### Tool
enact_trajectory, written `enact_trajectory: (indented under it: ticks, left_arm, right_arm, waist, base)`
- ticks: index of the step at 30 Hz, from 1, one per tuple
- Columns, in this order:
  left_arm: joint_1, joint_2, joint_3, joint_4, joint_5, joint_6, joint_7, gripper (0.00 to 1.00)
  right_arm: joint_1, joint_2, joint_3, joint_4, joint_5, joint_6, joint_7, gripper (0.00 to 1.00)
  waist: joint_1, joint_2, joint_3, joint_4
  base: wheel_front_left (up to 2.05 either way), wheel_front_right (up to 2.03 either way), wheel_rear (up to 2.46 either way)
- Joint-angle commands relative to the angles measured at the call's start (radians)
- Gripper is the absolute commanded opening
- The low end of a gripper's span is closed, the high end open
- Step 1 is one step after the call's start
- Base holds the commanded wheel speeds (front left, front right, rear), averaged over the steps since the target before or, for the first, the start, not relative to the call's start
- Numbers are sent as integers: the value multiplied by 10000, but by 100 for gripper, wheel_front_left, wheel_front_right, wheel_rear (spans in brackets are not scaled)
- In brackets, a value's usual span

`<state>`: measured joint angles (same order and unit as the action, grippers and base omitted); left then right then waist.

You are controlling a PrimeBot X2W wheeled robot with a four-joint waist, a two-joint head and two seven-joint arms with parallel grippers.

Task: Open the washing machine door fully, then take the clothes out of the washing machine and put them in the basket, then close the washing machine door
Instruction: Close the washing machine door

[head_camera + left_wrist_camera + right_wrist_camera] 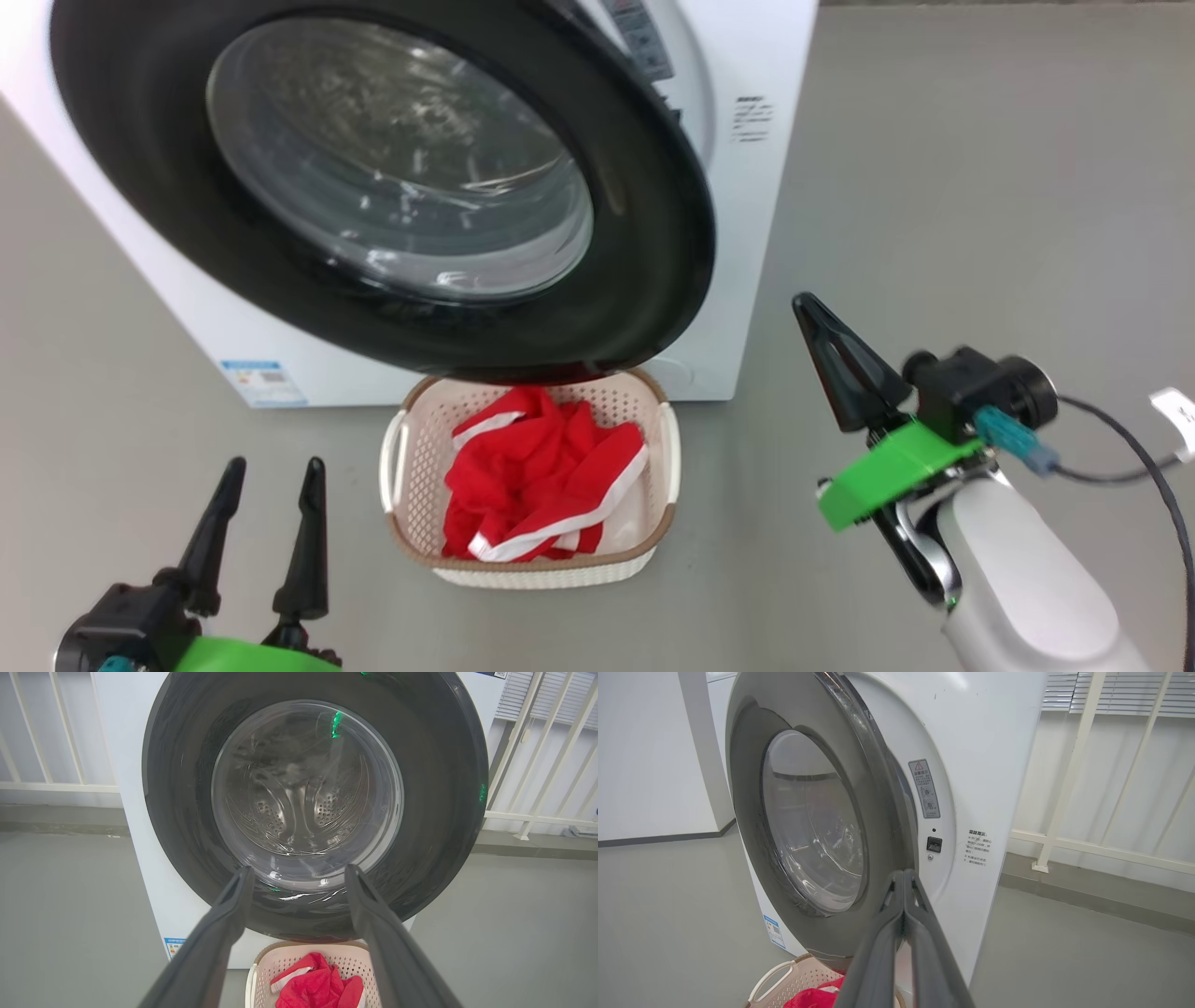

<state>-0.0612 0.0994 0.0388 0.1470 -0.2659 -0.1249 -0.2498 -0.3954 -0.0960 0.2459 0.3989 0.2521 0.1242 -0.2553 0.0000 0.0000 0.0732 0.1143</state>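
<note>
Head view: one washing machine [761,187], white, one washing machine door [383,187] with black rim and clear glass bowl. One basket [551,571] on the grey floor [980,187] just in front of the machine, its far edge under the door's lower rim. Two white handles on it, one on the left side [392,448], one on the right [667,439]. The clothes [541,476] are in the basket, one red heap with white stripes; how many pieces, cannot tell.

Two grippers, two dark fingers each. Left gripper [274,464] at lower left, fingers spread, nothing between them, left of the basket and apart from it. Right gripper [808,310] to the right of the door, fingers pressed together, holding nothing.

Left wrist view: left gripper [299,868] splayed, facing the door glass, steel drum [299,807] visible through it.

Right wrist view: right gripper [903,872] clenched to one point. Door stands ajar, with a gap at the side facing this camera. One warning sticker [924,788] and one dark latch slot [934,843] on the machine front. Fingertips line up with the door edge; touching or not, cannot tell.
</note>
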Motion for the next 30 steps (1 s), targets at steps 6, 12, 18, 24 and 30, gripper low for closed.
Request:
enact_trajectory:
  ticks: [6, 12, 18, 24, 30]
  left_arm:
    - [-623, 50, 146, -388, -61, -57, -120, 100]
    - [-881, -34, 1, -418, -92, -57, -120, 100]
    - [-1094, -103, -28, -446, -131, -57, -120, 100]
    - [-1207, -174, -11, -500, -143, -57, -120, 100]
    - [-1430, -222, -117, -642, -229, -57, -120, 100]
  right_arm:
    - [-1452, 54, 784, 831, 396, 65, -65, 0]
    - [-2587, -82, 1561, 1713, 827, 65, -65, 0]
    - [-3624, -337, 1978, 2352, 1180, 65, -65, 0]
    - [-4409, -591, 2132, 2647, 1363, 65, -65, 0]
    - [-5216, -862, 2511, 2847, 1452, 65, -65, 0]
  waist:
    - [0, 0, 719, 768]
    - [0, 0, 1181, 1181]
    - [0, 0, 1614, 1470]
    - [0, 0, 2034, 1589]
    - [0, 0, 2543, 1649]
  base:
    - [0, 0, 0]
    - [0, 0, 0]
    - [0, 0, 0]
    - [0, 0, 0]
    - [0, 0, 0]
